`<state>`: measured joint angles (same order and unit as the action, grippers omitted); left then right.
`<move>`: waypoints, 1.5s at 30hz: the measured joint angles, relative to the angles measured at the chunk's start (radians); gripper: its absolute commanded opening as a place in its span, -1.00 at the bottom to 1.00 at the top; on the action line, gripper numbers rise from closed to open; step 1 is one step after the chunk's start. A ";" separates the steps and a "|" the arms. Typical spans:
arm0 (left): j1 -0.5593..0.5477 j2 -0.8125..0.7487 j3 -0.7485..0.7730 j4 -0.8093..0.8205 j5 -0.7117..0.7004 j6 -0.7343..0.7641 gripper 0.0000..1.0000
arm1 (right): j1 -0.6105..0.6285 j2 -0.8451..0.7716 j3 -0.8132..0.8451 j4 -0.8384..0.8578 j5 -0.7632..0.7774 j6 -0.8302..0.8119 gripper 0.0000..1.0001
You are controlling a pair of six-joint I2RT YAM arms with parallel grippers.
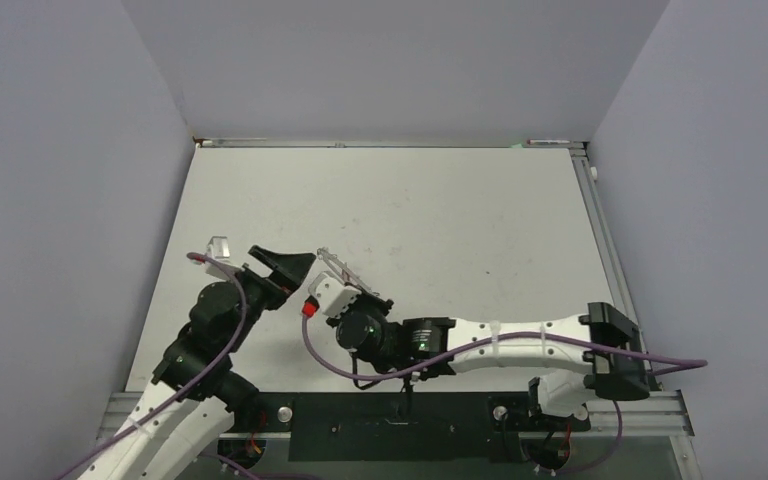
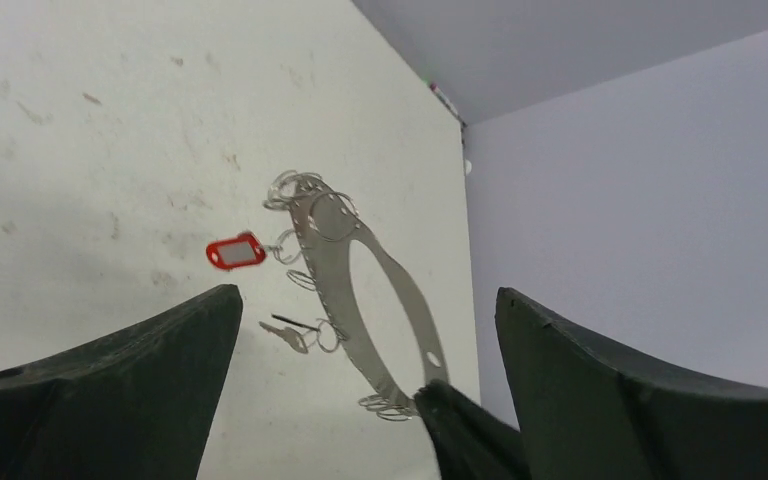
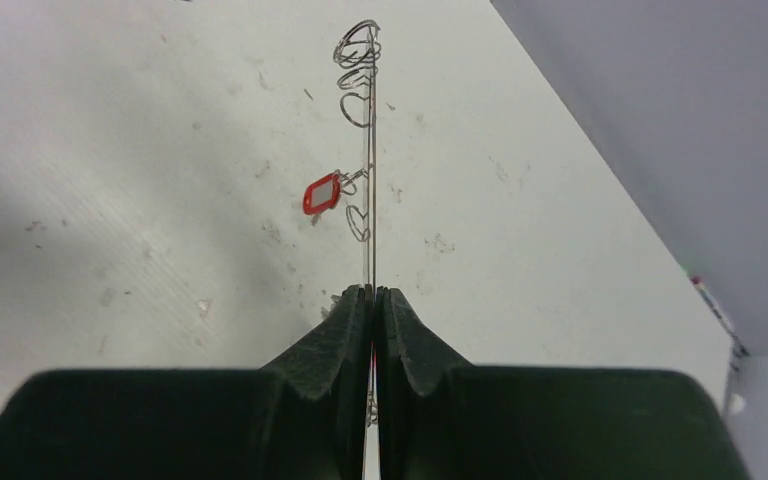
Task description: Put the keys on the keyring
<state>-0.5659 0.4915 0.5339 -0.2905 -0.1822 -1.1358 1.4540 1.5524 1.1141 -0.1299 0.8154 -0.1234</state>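
My right gripper (image 3: 372, 292) is shut on the rim of the keyring (image 3: 369, 200), which stands upright and edge-on in the right wrist view. In the left wrist view the keyring (image 2: 332, 262) shows as a flat pale hoop with wire loops round its rim. One dark right finger (image 2: 465, 432) holds its lower end. A key with a red tag (image 2: 236, 252) hangs at a loop on its left side; the red tag (image 3: 321, 194) also shows in the right wrist view. A plain grey key (image 2: 290, 337) hangs at a lower loop. My left gripper (image 2: 365, 300) is open and apart from the hoop. From above, the left gripper (image 1: 288, 270) sits just left of the keyring (image 1: 334, 263).
The white table (image 1: 440, 220) stretches behind both arms to grey walls on three sides. A metal rail (image 1: 605, 240) runs along its right edge. The right arm (image 1: 500, 345) lies low across the near edge, with a purple cable (image 1: 320, 360) looping under its wrist.
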 measured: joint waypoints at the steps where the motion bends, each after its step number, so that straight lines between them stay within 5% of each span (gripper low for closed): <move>1: 0.004 -0.042 0.009 -0.022 -0.025 0.030 0.92 | -0.011 -0.037 0.009 -0.027 -0.032 0.021 -0.90; 8: 0.011 -0.300 0.104 -0.126 -0.126 0.374 0.92 | -0.140 -0.225 0.158 -0.251 -0.386 0.189 -0.90; 18: 0.011 -0.359 0.183 -0.238 -0.127 0.790 0.92 | -0.350 -0.204 0.305 -0.516 -0.876 0.340 -0.90; 26: 0.011 -0.410 0.093 -0.274 -0.088 0.879 0.92 | -0.354 -0.134 0.285 -0.549 -1.129 0.426 -0.90; 32: 0.011 -0.418 0.093 -0.276 -0.077 0.886 0.92 | -0.377 -0.130 0.138 -0.415 -1.284 0.503 -0.90; 45: 0.012 -0.401 0.093 -0.284 -0.058 0.885 0.92 | -0.642 0.033 -0.133 -0.137 -1.469 0.563 -0.90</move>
<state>-0.5541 0.0910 0.6270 -0.5743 -0.2401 -0.2508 0.8120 1.5856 0.9813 -0.2672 -0.6533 0.4400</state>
